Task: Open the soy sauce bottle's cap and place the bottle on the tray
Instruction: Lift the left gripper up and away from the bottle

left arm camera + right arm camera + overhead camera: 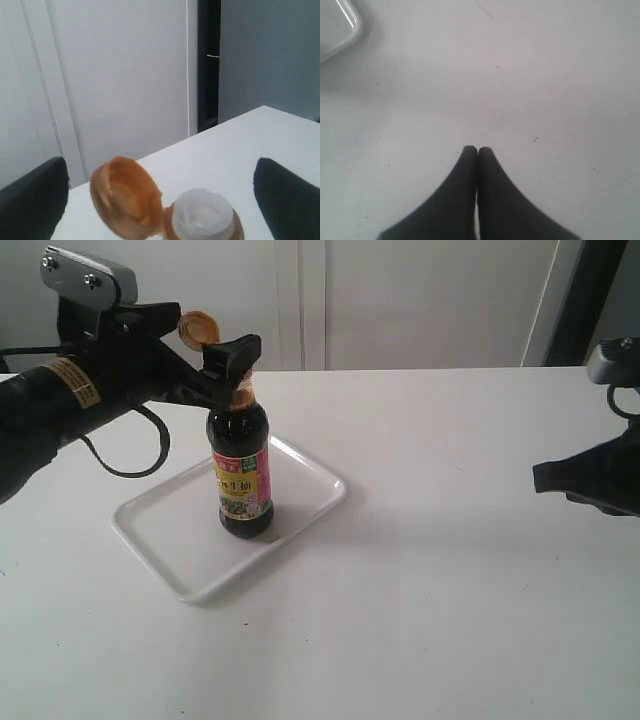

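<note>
The soy sauce bottle (pixel 244 480) stands upright on the white tray (pixel 160 530). Its golden-orange cap (pixel 198 328) is flipped open and hangs back on its hinge, baring the white spout (pixel 202 217). In the left wrist view the cap (pixel 125 197) shows its hollow inside. My left gripper (pixel 205 337) is open at neck height, with its fingers wide apart on either side of the cap and touching nothing (pixel 160 202). My right gripper (pixel 545 478) is shut and empty, low over bare table far right of the tray (pixel 478 150).
The white table (pixel 450 570) spreads around the tray, and its far edge meets a pale wall (pixel 400 300). One corner of the tray (pixel 340 25) shows in the right wrist view. A dark upright strip (pixel 590 300) stands at the back right.
</note>
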{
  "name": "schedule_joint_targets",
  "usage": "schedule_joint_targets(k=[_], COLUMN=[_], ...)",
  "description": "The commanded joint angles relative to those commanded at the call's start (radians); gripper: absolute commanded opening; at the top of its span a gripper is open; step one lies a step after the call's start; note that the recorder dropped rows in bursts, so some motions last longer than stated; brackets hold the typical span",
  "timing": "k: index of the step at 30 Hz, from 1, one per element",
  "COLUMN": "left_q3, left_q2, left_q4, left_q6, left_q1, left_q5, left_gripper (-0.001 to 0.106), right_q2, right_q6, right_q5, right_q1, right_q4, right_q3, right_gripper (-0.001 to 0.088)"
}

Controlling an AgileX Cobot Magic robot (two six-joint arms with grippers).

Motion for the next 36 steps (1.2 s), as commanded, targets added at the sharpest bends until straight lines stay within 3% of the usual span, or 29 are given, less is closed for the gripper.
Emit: schedule_joint_targets(k=[6,8,12,14,17,18,21,25,29,36], left_q3=[0.000,0.000,0.000,0.000,-0.010,-0.028,-0.074,-0.085,-0.077,0.031], left_q2=[-0.079,-0.121,-0.221,-0.281,-0.330,-0.336,-0.340,-0.367,-0.445,-0.609], left_q4=[0.018,-0.015,-0.093,-0.113,-0.242,-0.303,-0.310,-0.323,-0.327,-0.327], left_q6=[0.052,0.119,0.263,0.333,0.390,0.410,0.379,0.357,0.357,0.357], left_q1=[0.000,0.000,0.000,0.000,0.000,0.010,0.078,0.139,0.139,0.139], left_q5=[0.039,0.103,0.239,0.316,0.509,0.645,0.944,1.147,1.258,1.293], left_gripper=[0.102,0.083,0.023,0.000,0.000,0.000,0.000,0.000,0.000,0.000], right_q2=[0.000,0.000,0.000,0.000,0.000,0.000,0.000,0.000,-0.032,-0.206], right_q6=[0.000,-0.013,-0.017,-0.044,-0.072,-0.098,-0.093,0.074,0.162,0.186], right_q5=[-0.013,-0.019,-0.038,-0.036,-0.036,-0.036,-0.002,0.108,0.190,0.009], right_q1=[0.000,0.000,0.000,0.000,0.000,0.000,-0.002,-0.031,-0.078,-0.080], right_q4=[0.002,0.002,0.002,0.002,0.002,-0.003,-0.057,-0.211,-0.243,-0.239], right_q3=[0.000,0.000,0.000,-0.007,-0.029,-0.047,-0.073,-0.075,-0.073,0.034], right_gripper=[0.0000,0.0000,0.0000,0.0000,0.0000,0.0000,0.0000,0.0000,0.0000,0.0000])
